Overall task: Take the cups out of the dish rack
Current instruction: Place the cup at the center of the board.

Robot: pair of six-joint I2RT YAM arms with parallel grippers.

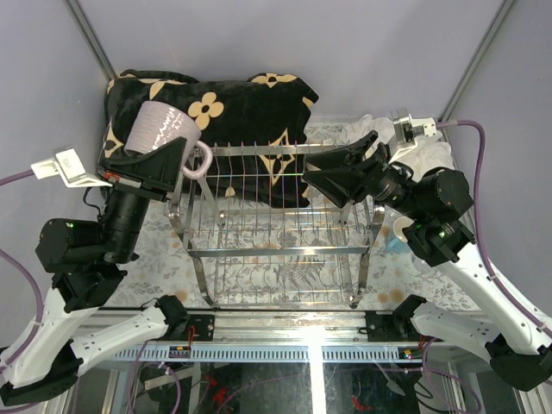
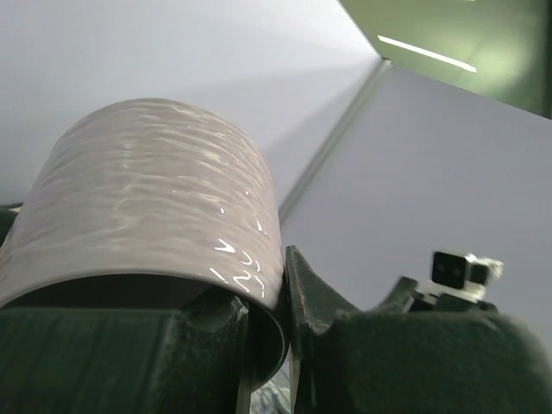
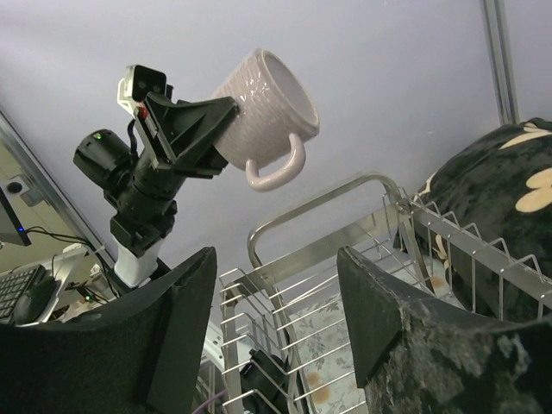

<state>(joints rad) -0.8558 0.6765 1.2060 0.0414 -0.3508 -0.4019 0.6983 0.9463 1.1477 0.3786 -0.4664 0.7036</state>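
1. Left gripper (image 1: 178, 155) is pinched on the rim wall of the pink-mauve ribbed handled mug (image 1: 159, 129), one finger inside and one outside; the left wrist view shows the wall clamped between them (image 2: 285, 293).
2. The mug is held in the air, above and just past the left end of the shiny chrome wire dish rack (image 1: 285, 251), apart from the wires.
3. Its axis is tilted: base up and away from the hand, handle hanging toward the rack.
4. Right gripper (image 3: 276, 293) is spread and holds nothing, over the rack's right end.
5. A light blue cup (image 1: 398, 231) is part hidden under the right arm, outside the rack.
6. The rack looks bare of cups from above.
7. Likely next: set the mug down. The floral table cloth (image 1: 164, 276) left of the rack looks open. The black flower-print cushion (image 1: 250, 103) blocks the far side, and the looped end handle is close.
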